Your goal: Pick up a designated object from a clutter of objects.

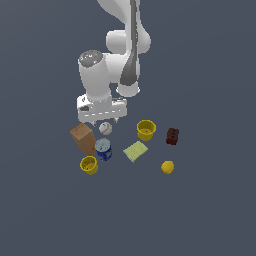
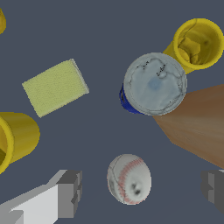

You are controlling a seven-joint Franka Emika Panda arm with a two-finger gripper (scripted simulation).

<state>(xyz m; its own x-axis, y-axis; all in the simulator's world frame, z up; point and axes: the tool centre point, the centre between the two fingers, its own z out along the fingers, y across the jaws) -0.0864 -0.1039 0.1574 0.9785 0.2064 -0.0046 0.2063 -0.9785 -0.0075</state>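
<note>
Wrist view alone: baseball (image 2: 129,179) between spread fingers (image 2: 70,194), untouched.

baseball (image 2: 129,179): white, thin red stitching, resting on the floor apart from everything | clutter: brown box (image 1: 83,138) and blue can (image 1: 103,149) touching, just beside it | my open fingers (image 2: 69,194) flank it, no contact | yellow cups, pad, lemon, red block well apart

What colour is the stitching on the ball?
Red, on the white baseball; clearest in the wrist view.
</note>
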